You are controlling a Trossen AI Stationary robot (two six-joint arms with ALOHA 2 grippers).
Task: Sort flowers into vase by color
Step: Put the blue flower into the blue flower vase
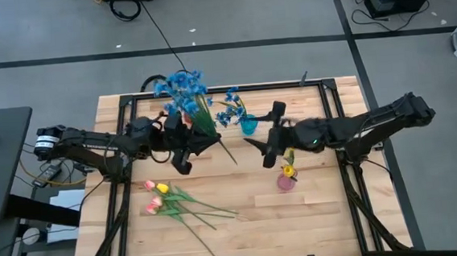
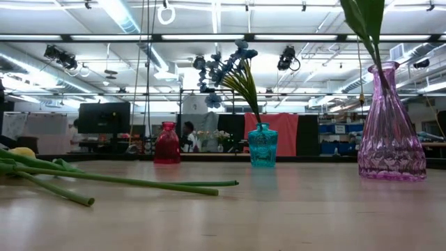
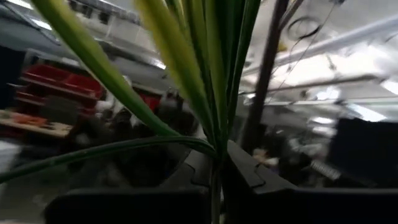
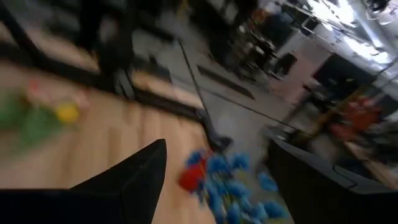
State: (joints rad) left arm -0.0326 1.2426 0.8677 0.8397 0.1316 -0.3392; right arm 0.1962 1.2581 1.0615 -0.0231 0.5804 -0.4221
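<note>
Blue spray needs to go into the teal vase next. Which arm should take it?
Left, probably. Its gripper is shut on the blue spray's stem, just beside the teal vase. The right gripper is open and empty, between the teal and pink vase.

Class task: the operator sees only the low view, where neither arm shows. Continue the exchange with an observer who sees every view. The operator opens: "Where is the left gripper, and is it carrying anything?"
Observer: The left gripper is above the middle of the table, shut on the stem of a blue flower spray.
Operator: And the right one?
Observer: The right gripper hovers open and empty between the teal vase and the pink vase.
Operator: I see only leaves rising from the pink vase. What bloom is it?
Observer: A yellow tulip.
</note>
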